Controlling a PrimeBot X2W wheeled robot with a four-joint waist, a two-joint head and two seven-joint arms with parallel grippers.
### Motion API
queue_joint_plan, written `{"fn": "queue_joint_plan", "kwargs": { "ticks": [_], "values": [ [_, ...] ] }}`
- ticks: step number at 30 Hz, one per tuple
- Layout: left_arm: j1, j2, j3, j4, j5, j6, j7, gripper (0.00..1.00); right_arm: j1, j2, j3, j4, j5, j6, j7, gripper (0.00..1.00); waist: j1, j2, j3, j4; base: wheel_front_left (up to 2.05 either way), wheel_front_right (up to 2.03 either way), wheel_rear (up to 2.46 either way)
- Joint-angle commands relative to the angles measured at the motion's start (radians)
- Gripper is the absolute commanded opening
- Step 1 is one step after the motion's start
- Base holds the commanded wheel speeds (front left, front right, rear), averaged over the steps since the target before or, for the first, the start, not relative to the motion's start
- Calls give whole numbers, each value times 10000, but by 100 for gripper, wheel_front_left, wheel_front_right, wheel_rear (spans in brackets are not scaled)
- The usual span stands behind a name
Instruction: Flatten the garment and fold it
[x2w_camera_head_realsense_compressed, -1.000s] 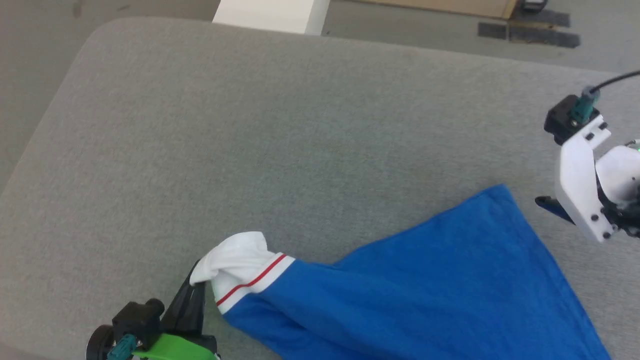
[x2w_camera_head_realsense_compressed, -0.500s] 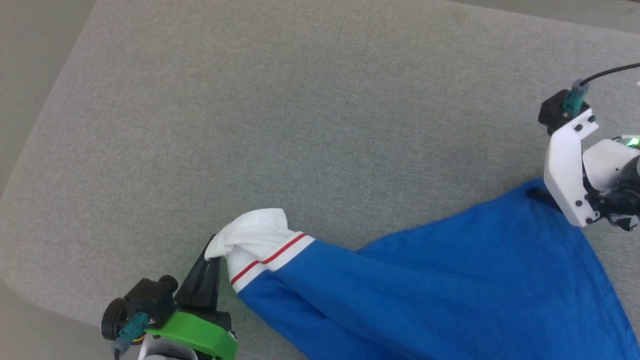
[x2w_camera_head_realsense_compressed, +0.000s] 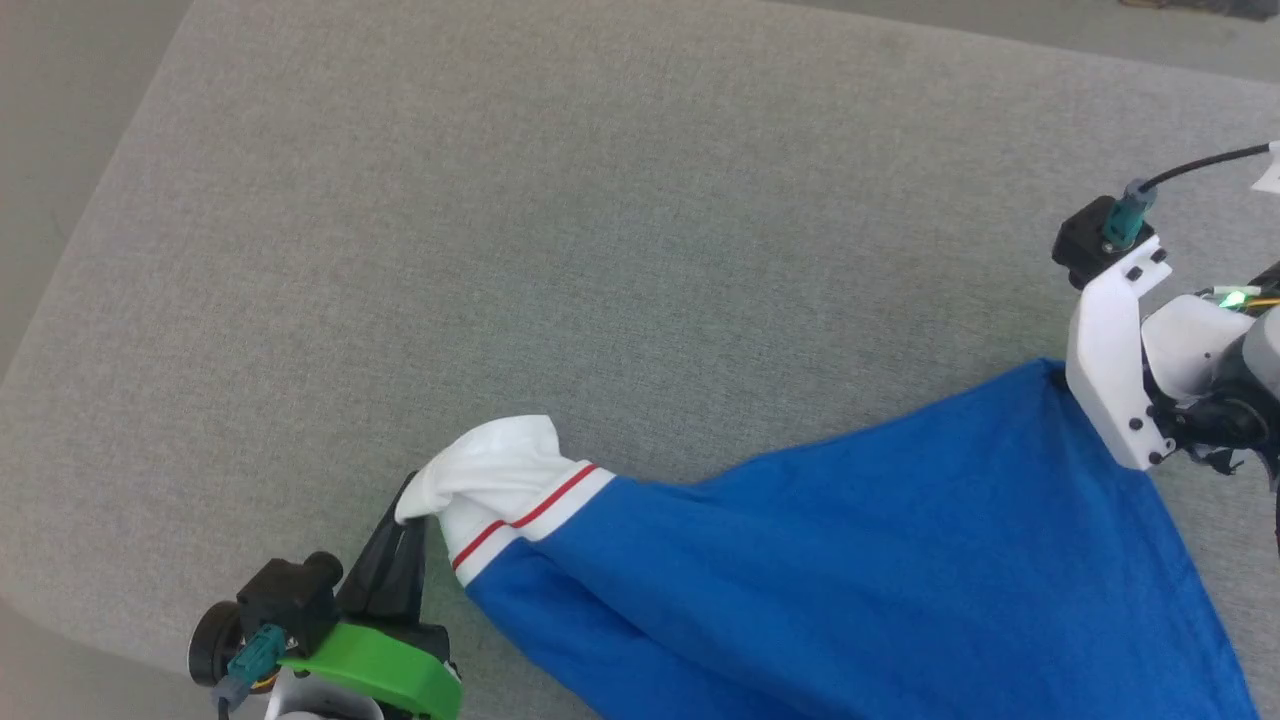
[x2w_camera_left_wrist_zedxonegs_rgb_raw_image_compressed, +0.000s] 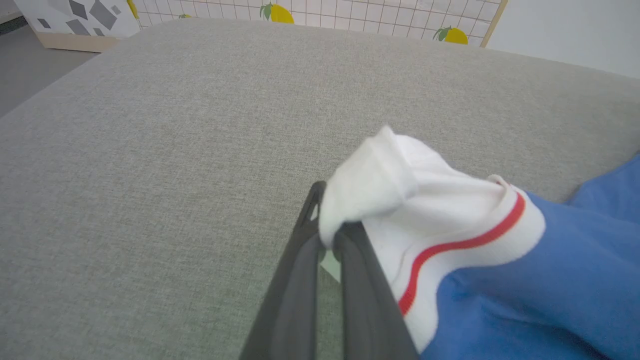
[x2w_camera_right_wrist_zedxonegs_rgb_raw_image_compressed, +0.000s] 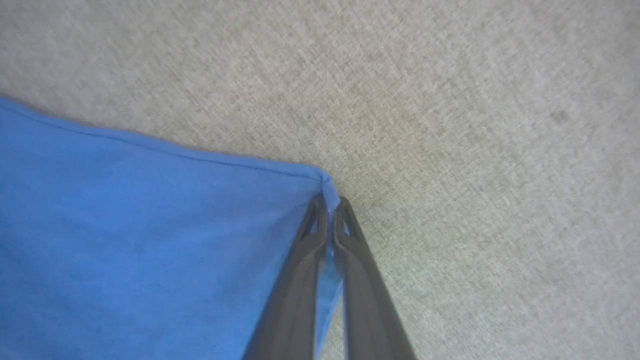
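Note:
The garment (x2w_camera_head_realsense_compressed: 880, 570), royal blue with a white, red-striped sleeve (x2w_camera_head_realsense_compressed: 500, 490), lies stretched across the grey padded surface (x2w_camera_head_realsense_compressed: 600, 250). At the lower left my left gripper (x2w_camera_head_realsense_compressed: 410, 515) is shut on the bunched white sleeve end (x2w_camera_left_wrist_zedxonegs_rgb_raw_image_compressed: 370, 190). The left wrist view has both dark fingers (x2w_camera_left_wrist_zedxonegs_rgb_raw_image_compressed: 300, 280) pinching that cloth. Far right, my right gripper (x2w_camera_right_wrist_zedxonegs_rgb_raw_image_compressed: 327, 202) is shut on the blue hem corner (x2w_camera_right_wrist_zedxonegs_rgb_raw_image_compressed: 325, 182), and the head view has its white wrist housing (x2w_camera_head_realsense_compressed: 1110, 370) over that corner (x2w_camera_head_realsense_compressed: 1040, 370).
The grey padded surface stretches wide above and left of the shirt, its rounded edge (x2w_camera_head_realsense_compressed: 60, 260) dropping to floor at the left. Beyond its far edge stands a gridded panel with lemon prints (x2w_camera_left_wrist_zedxonegs_rgb_raw_image_compressed: 350, 10).
My right gripper moved onto the blue hem corner and shut on it. The camera shifted. The left gripper keeps its hold on the sleeve.

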Motion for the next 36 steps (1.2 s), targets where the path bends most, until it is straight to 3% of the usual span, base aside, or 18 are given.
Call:
{"fn": "queue_joint_plan", "kwargs": {
  "ticks": [1, 11, 17, 20, 30, 36],
  "values": [
    [81, 100, 56, 31, 90, -38, -38, 0, 156, 21, 261, 136, 139, -15, -143, 0, -1, 0, -282, -201, 0, 0, 0],
    [212, 584, 347, -55, 274, -38, -38, 0, 311, -301, 379, -764, 638, -15, -3185, 0, -1, 0, -1824, -902, 0, 0, 0],
    [-319, 1255, 475, -308, 452, -38, -37, 0, 457, -502, 68, -1048, 240, -15, -5517, 0, -1, 0, -2899, -1587, 0, 0, 0],
    [-878, 1578, 431, -427, 438, -38, 65, 0, 452, -441, -182, -990, 77, -15, -6141, 0, -1, 0, -3205, -1850, 0, 0, 0],
    [-4406, 2519, -468, -662, 254, -38, 774, 0, -415, 308, -2176, -180, -950, -15, -7614, 0, -1, 0, -3410, -2386, 0, 0, 0],
    [-7272, 2233, -700, 193, 324, -38, 859, 0, -1287, 1047, -3573, 469, -1972, -15, -7870, 0, -1, 0, -2796, -2469, 0, 0, 0]
  ]
}}
